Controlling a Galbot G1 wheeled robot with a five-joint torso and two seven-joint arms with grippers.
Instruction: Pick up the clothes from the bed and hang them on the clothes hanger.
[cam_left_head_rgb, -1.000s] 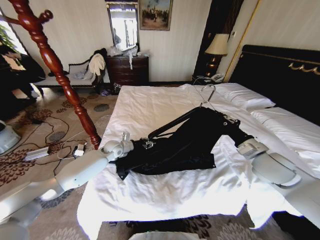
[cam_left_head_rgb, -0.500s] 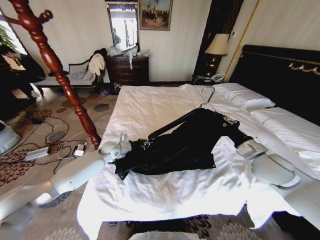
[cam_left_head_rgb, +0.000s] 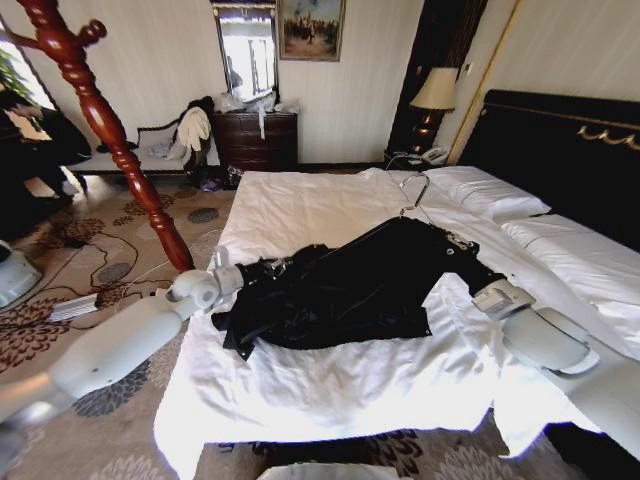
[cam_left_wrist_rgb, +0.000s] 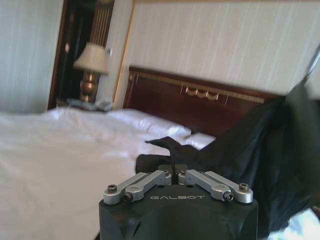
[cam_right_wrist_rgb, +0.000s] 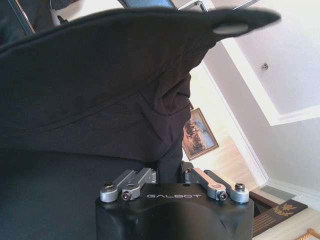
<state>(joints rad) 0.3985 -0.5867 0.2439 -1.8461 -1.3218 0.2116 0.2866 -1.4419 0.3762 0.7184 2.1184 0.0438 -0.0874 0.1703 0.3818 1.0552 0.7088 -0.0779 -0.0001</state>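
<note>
Over bed (cam_left_head_rgb: 330, 215): both end effectors clamp clothes (cam_left_head_rgb: 350, 290).

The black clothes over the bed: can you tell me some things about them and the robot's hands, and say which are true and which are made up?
1. The black clothes are held up over the bed. True.
2. The left hand pinches the edge of the clothes. True: in the left wrist view its fingers are closed on black cloth.
3. The clothes hanger hangs on the wooden coat stand. False: its silver hook pokes out of the clothes, over the bed.
4. The right hand is up by the lamp. False: it is at the clothes' other side, gripping cloth.
5. The sheets are red. False: they are white.
</note>
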